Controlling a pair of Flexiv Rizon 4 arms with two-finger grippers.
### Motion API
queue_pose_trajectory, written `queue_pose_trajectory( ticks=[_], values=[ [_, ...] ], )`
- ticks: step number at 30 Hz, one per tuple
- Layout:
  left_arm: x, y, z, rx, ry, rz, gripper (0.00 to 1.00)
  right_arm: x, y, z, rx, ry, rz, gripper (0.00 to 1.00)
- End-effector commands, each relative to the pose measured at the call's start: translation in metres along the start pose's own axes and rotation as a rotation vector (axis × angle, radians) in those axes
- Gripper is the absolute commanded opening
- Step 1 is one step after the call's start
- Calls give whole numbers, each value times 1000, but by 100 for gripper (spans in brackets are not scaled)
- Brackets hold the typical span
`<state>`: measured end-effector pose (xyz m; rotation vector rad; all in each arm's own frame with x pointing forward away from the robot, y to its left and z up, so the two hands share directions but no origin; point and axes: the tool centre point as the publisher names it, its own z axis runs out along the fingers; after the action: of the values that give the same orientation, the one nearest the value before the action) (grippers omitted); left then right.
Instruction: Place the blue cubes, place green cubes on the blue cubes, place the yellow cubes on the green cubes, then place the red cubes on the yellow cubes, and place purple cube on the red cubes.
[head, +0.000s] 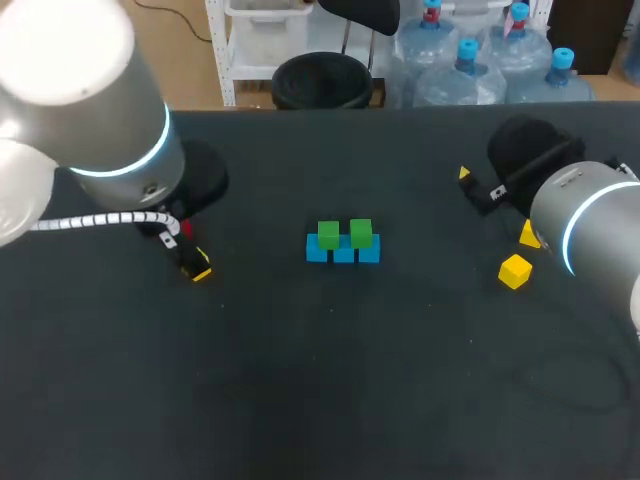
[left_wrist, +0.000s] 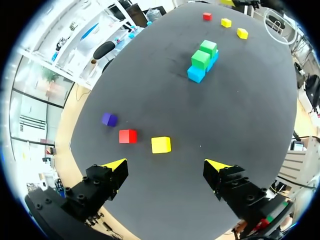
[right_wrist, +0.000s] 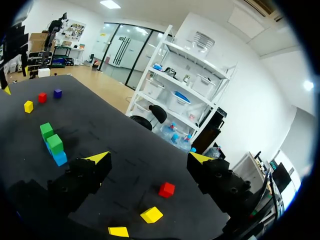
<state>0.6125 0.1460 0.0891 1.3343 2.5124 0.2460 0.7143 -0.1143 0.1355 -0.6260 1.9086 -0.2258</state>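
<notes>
Since the green cubes (head: 328, 236) sit on the blue cubes (head: 343, 255) at mid-table, a yellow cube (left_wrist: 161, 144) is judged wanted next. One lies ahead of the left gripper (left_wrist: 166, 165), whose fingers are spread and empty, as are those of the right gripper (right_wrist: 149, 157). Being likely light, rigid and smooth, it should be pinched squarely across two opposite faces.

Surface (head: 330, 380) was plain dark grey, no pattern. Blue cubes (head: 343, 254) were light blue and green cubes (head: 328, 236) bright green. Yellow cubes (head: 515, 271), red cube (left_wrist: 127, 136) and purple cube (left_wrist: 109, 119) were all solid colour. Fingers (left_wrist: 102, 182) were black with yellow tips. Arms (head: 110, 90) were silver-grey, each with a glowing cyan ring.
</notes>
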Motion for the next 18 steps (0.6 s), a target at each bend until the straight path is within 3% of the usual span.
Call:
queue_pose_trajectory(
  ticks=[1, 18],
  values=[
    [0, 1, -2, 6, -10, 3, 100, 4, -2, 0, -7, -79, 1, 100],
    [-4, 1, -2, 19, 3, 16, 100, 4, -2, 0, -7, -79, 1, 100]
  ],
)
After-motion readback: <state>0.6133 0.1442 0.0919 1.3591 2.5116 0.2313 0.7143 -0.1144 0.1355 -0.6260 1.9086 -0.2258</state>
